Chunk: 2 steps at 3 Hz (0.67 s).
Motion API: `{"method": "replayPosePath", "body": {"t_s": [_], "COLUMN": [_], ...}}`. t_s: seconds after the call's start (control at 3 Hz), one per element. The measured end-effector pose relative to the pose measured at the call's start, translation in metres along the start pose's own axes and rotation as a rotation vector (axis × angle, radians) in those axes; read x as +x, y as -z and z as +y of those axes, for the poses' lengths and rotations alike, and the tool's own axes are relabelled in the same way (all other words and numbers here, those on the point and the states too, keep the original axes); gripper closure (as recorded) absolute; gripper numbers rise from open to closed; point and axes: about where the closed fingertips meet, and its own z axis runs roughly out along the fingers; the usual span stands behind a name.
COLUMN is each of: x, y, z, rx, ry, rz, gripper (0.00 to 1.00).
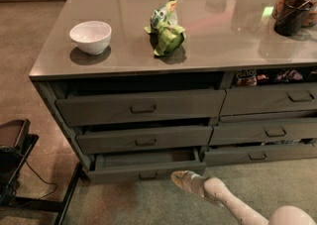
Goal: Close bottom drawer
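The bottom drawer (143,168) is the lowest of the left three-drawer stack, dark grey-green with a small dark pull (148,175). It stands pulled out a little, its inside showing as a dark gap above the front. My gripper (179,178) is low, at the drawer front's right end, close to or touching it, on a white arm (233,204) that comes in from the lower right.
A white bowl (90,36) and a green bag (166,28) sit on the grey counter (208,26). Jars stand at the back right (296,1). The neighbouring stack's low drawer (257,154) is to the right. A black stand (15,164) is at the left on the carpet.
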Motion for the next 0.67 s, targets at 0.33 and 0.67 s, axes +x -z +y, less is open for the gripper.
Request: {"method": "replayPosePath", "body": {"t_s": [0.33, 0.67], "x": [0.0017, 0.0017], "y": [-0.0066, -0.0104], "z": [-0.0106, -0.0202], "rx": [0.0, 0.001], "ry": [0.002, 0.005], "rz": [0.007, 0.016], "gripper": [1.0, 1.0]}}
